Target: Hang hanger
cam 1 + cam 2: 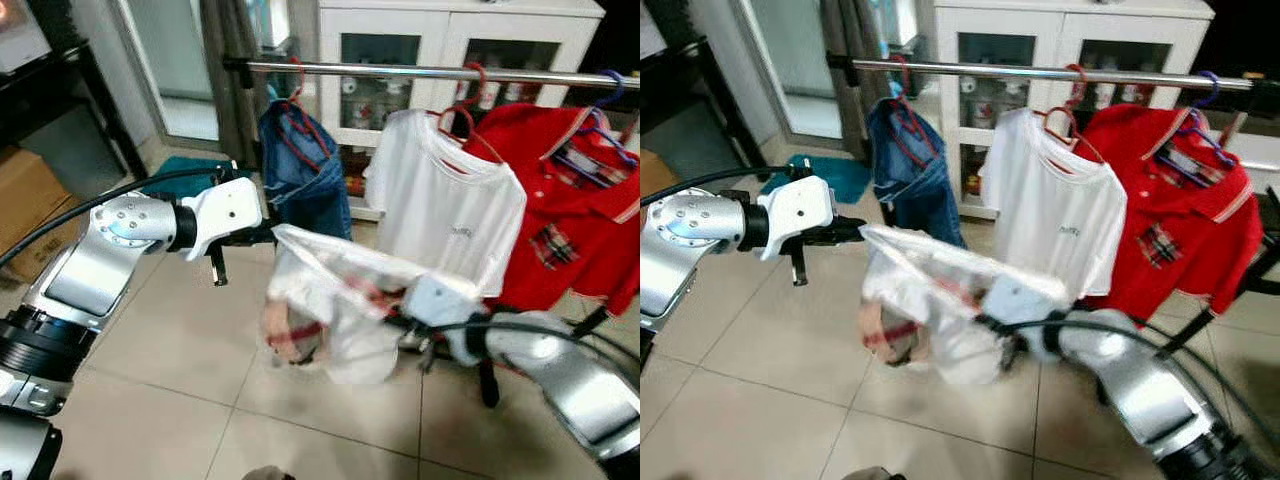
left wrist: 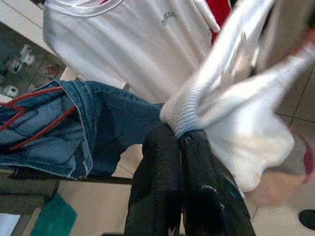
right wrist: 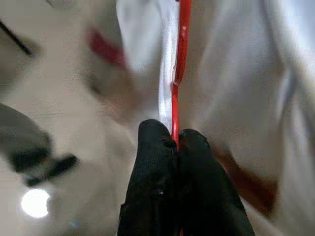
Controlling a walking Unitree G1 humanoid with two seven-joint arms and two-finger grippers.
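A white garment [image 1: 330, 310] with red and tan print hangs crumpled between my two grippers, below and in front of the metal rail [image 1: 420, 70]. My left gripper [image 1: 265, 235] is shut on the garment's ribbed edge [image 2: 182, 115], just in front of the hanging jeans. My right gripper [image 1: 400, 325] is shut on the thin red hanger [image 3: 182, 59] that runs inside the garment. Most of the hanger is hidden by the cloth.
On the rail hang blue jeans [image 1: 305, 170] on a red hanger, a white T-shirt [image 1: 450, 215] and a red polo shirt [image 1: 575, 220]. A white glass-door cabinet [image 1: 450, 30] stands behind. A cardboard box [image 1: 25, 205] and a teal mat [image 1: 185, 175] lie to the left.
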